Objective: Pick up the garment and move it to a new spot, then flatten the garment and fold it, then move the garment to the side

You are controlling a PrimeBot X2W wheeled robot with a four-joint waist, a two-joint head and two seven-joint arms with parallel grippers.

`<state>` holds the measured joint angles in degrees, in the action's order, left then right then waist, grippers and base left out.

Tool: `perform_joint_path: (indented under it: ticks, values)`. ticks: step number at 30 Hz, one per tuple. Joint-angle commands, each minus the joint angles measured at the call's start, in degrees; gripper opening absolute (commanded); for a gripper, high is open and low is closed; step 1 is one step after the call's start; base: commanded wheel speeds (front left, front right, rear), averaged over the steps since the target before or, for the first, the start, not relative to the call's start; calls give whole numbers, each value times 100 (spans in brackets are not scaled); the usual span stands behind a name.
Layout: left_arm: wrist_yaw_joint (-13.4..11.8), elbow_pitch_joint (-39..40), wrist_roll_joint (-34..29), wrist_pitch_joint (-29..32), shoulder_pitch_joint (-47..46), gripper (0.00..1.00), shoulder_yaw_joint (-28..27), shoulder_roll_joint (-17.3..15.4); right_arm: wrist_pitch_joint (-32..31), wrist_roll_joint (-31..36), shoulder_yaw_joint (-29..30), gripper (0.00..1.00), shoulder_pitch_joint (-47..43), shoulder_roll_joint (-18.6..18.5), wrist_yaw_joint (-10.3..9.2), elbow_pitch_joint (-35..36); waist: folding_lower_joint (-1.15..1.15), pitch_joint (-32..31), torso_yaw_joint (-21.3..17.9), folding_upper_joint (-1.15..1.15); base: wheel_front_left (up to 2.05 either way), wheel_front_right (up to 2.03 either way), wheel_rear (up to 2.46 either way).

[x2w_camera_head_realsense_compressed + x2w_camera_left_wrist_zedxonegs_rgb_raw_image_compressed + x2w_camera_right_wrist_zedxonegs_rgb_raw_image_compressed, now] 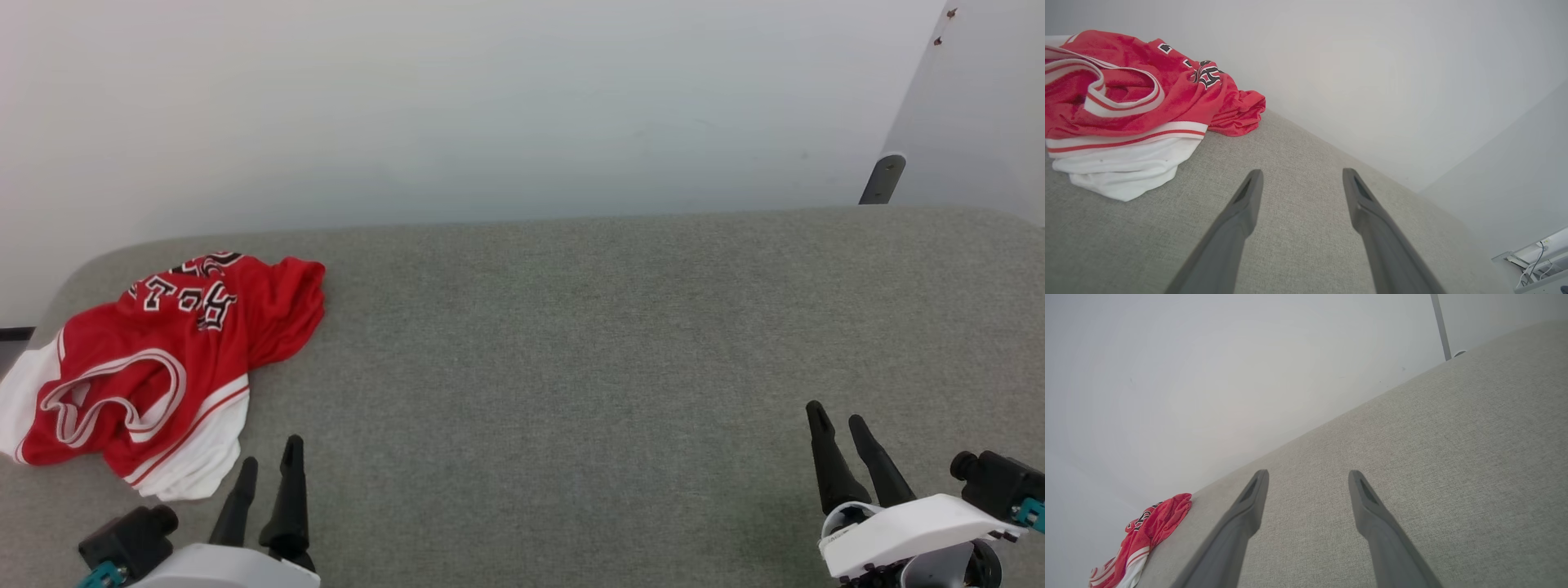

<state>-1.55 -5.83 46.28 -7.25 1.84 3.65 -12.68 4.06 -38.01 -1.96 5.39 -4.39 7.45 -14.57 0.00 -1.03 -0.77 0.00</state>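
— Head view: what is shown?
— A crumpled garment [163,367] is seen at the far left of a grey, fabric-covered tabletop [571,367], reaching its rounded left edge. Its long axis is laid diagonally, from white sleeve cloth at the near left to bunched red cloth at the far right. The striped neck opening is turned toward the near side and the lettering toward the wall [490,106]. The left gripper [271,452] is held just beside the white cloth, and the right gripper [834,412] well apart at the lower right.
— Left wrist view?
— The left gripper [1303,171] is spread wide with nothing between its fingers. The garment [1126,94] is piled to the upper left, untouched.
— Right wrist view?
— The right gripper [1308,472] is likewise opened wide and empty, with the garment [1147,531] seen small at the lower left.
— What could go wrong?
— Judged from the heap, several layers could be pinched at once, so the garment would be lifted bunched and flattening made harder. Cloth at the left edge could be nudged off the tabletop by a careless approach.
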Motion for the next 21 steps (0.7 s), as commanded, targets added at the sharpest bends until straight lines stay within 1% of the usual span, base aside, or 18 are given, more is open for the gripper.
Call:
perform_joint_path:
  ticks: [1, 13, 21]
  values:
    - [-28, 95, -154, -53, 15, 100, 5, -60, 48, 169, -17, 100, 118, -7, 3, 70, 0, -3, -1, 0, 0, 0, 0]
    - [28, 202, -826, -233, 102, 100, 93, -142, 154, 881, -98, 100, 110, -8, 4, 151, 0, -21, -22, 0, 0, 0, 0]
    - [1, 256, -1254, -348, 149, 100, 155, -199, 236, 1306, -138, 100, 119, -22, 4, 174, 0, -39, -27, 0, 0, 0, 0]
